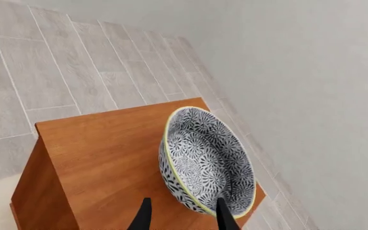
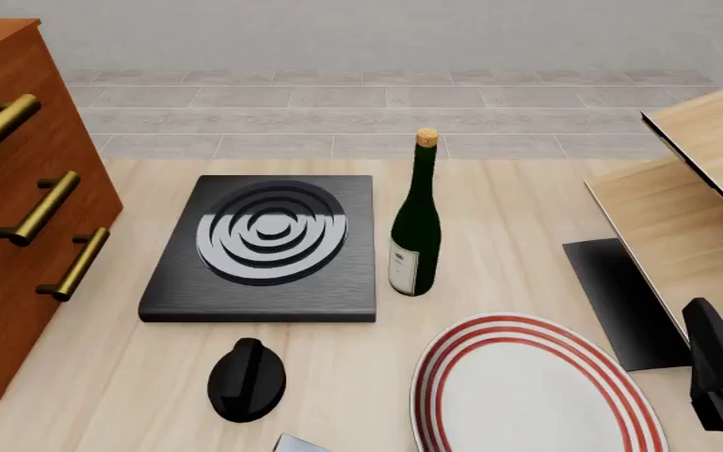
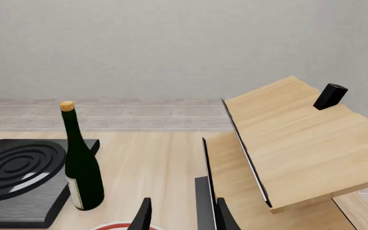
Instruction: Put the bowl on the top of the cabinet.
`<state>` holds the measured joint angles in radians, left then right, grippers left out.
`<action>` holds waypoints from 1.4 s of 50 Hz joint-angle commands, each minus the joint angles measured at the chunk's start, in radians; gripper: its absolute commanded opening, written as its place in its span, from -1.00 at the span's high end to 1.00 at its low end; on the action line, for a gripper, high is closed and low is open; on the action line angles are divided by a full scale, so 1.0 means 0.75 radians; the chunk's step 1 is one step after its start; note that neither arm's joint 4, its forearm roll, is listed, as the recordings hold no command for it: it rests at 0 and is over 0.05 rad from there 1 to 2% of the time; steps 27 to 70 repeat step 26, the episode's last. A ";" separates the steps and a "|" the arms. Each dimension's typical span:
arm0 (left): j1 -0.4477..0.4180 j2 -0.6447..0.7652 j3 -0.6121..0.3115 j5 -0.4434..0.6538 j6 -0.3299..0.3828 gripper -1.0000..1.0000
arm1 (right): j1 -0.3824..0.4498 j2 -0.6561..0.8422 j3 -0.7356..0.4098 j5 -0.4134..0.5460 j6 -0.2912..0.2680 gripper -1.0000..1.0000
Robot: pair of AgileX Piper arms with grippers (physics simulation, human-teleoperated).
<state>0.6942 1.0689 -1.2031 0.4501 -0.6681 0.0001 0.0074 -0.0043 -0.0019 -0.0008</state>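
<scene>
Left wrist view: 1 bowl (image 1: 208,160), 1 cabinet (image 1: 101,158).

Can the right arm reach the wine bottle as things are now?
Probably yes: the right gripper faces the wine bottle across bare table, with nothing between them.

The bowl (image 1: 206,160) sits on the cabinet (image 2: 16,188), left of the stove plate (image 2: 267,247); the bottle (image 2: 417,221) stands to its right, behind the plate (image 2: 531,386).
</scene>
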 commanded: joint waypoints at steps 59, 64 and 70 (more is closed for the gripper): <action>-0.030 -0.124 0.003 0.027 0.018 -1.00 | 0.000 0.000 0.000 0.000 0.000 -1.00; -0.030 -0.124 0.003 0.027 0.018 -1.00 | 0.000 0.000 0.000 0.000 0.000 -1.00; -0.030 -0.124 0.003 0.027 0.018 -1.00 | 0.000 0.000 0.000 0.000 0.000 -1.00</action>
